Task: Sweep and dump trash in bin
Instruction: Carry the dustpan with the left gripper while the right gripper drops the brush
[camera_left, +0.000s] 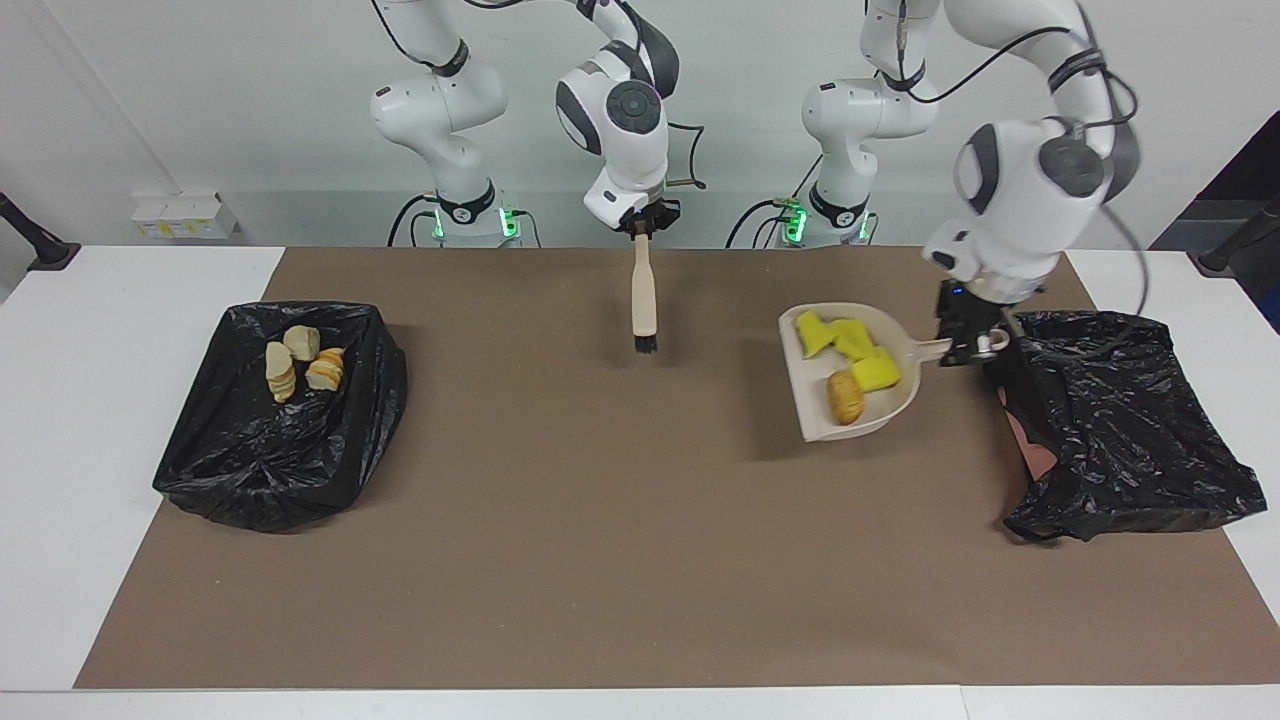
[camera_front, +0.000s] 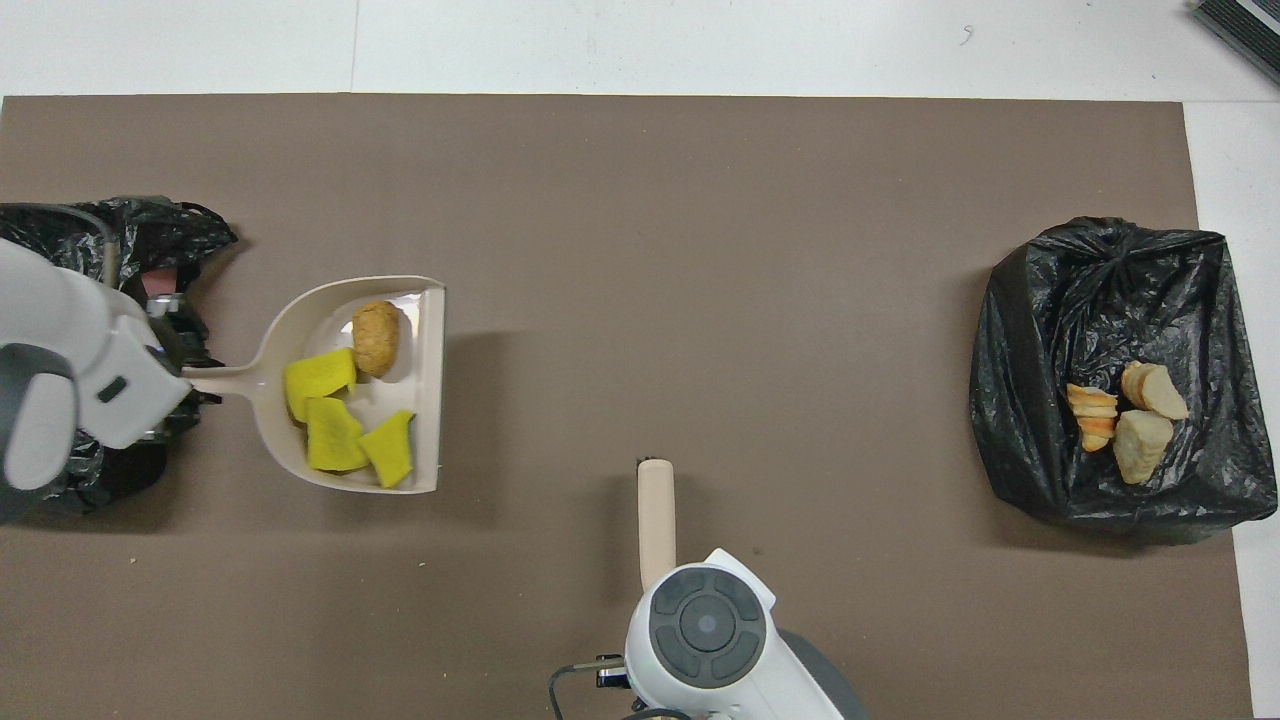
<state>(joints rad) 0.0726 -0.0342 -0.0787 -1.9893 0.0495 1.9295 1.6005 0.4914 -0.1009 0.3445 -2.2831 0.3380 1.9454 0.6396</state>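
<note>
My left gripper (camera_left: 965, 345) is shut on the handle of the beige dustpan (camera_left: 815, 400) and holds it level above the mat, beside the black-lined bin (camera_left: 1130, 430) at the left arm's end. Three yellow foam pieces (camera_left: 850, 340) and an orange-brown nugget (camera_left: 846, 397) lie in the pan. The overhead view shows the gripper (camera_front: 185, 385), pan (camera_front: 320, 320), foam (camera_front: 335, 435) and nugget (camera_front: 376, 338). My right gripper (camera_left: 641, 228) is shut on the beige brush (camera_left: 644, 290), which hangs bristles down over the mat's middle.
A second black-lined bin (camera_left: 280, 450) at the right arm's end holds pale cream chunks (camera_left: 300, 342) and an orange-striped chunk (camera_left: 326, 372); it also shows in the overhead view (camera_front: 1110, 290). A brown mat (camera_left: 600, 520) covers the white table.
</note>
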